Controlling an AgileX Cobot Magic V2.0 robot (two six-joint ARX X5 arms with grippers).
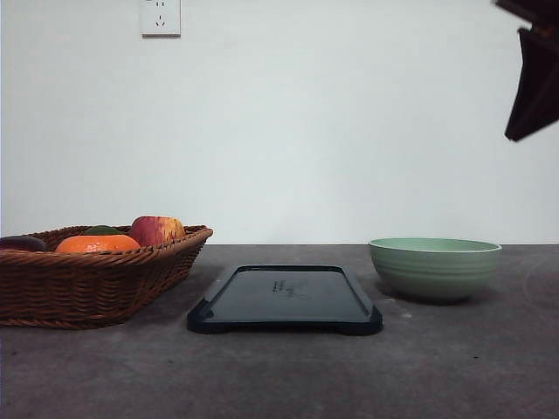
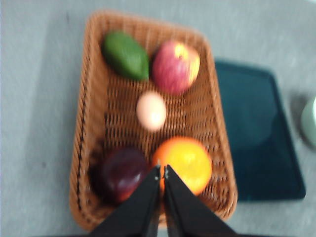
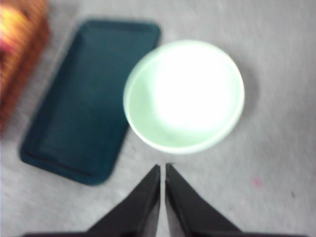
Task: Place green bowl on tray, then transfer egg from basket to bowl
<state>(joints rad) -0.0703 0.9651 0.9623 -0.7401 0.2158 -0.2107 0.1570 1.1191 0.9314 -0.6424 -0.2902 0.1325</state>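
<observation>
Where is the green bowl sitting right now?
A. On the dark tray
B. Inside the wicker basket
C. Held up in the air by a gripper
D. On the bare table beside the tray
D. The green bowl rests on the table just to the right of the tray, with no gripper touching it.

A red-yellow apple (image 2: pixel 176 66), a green avocado (image 2: pixel 125 55), an orange (image 2: pixel 183 163) and a dark purple fruit (image 2: pixel 123 173) lie together above a grey tabletop (image 1: pixel 454 367), with a white wall socket (image 1: pixel 160 17) behind.
</observation>
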